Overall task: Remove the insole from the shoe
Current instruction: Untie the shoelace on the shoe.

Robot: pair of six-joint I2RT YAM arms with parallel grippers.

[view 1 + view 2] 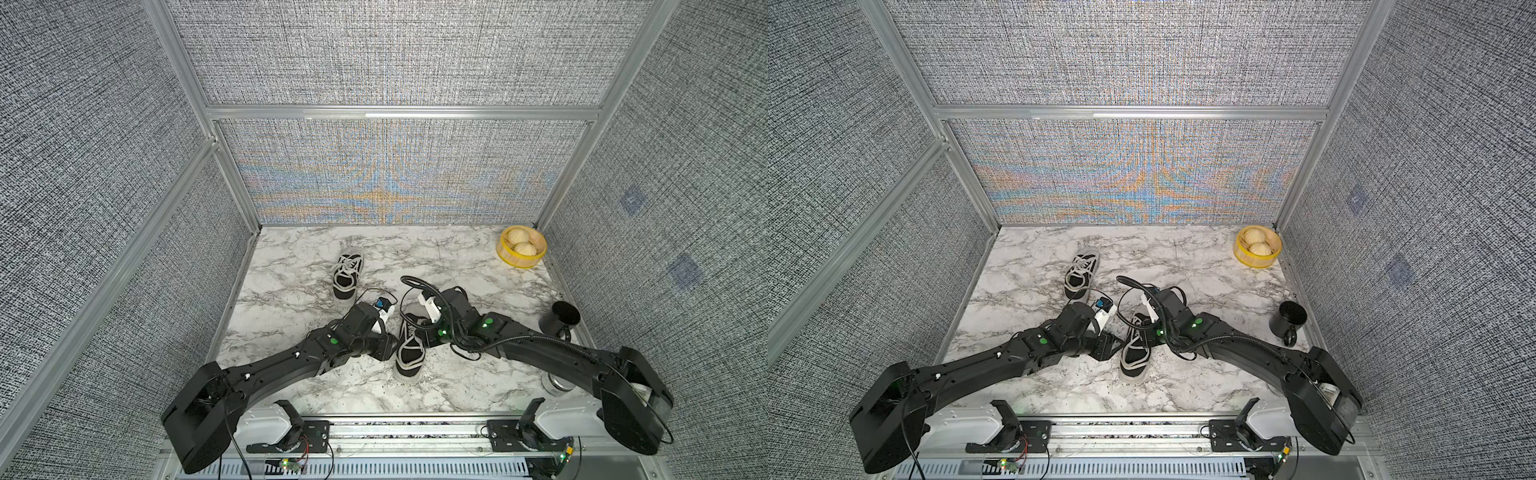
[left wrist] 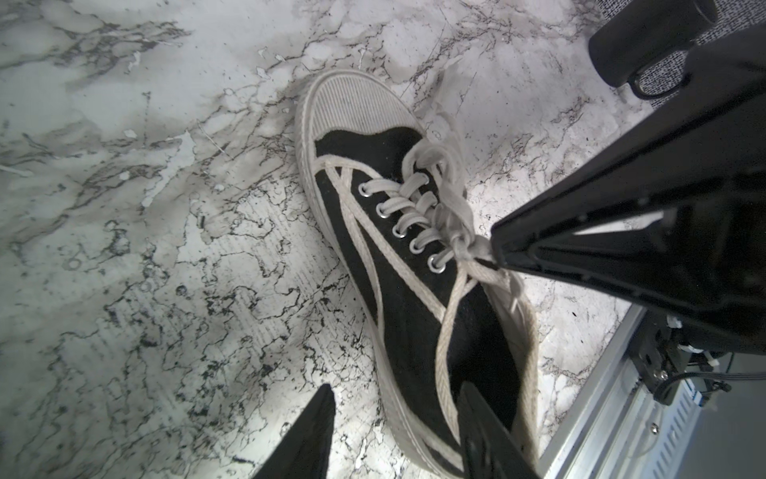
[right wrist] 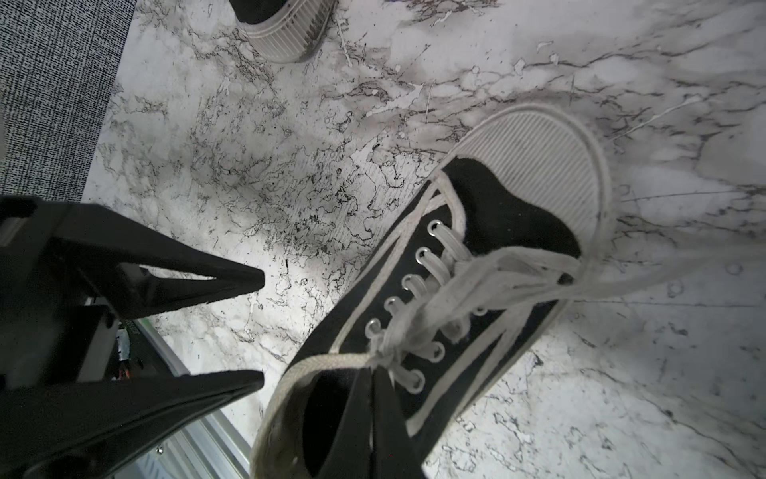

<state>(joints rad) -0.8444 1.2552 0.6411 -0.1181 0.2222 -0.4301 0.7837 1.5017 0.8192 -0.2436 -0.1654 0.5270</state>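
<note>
In both top views: shoe (image 1: 409,353) (image 1: 1136,353) lies on tabletop (image 1: 291,316) betw. two low, converging arms, toe end partly covered by them; insole hidden inside.
Left wrist view: left hand (image 2: 396,390) spread open at shoe's heel side, fingers cut off by frame, contact unclear.
Right wrist view: right hand (image 3: 375,373) clenched by lace knot (image 3: 383,346) at shoe's mouth; what it pinches can't be told.

Marble table (image 1: 291,291) bears near shoe (image 1: 409,353), far shoe (image 1: 347,276), mug (image 1: 559,320), basket (image 1: 517,262).
</note>
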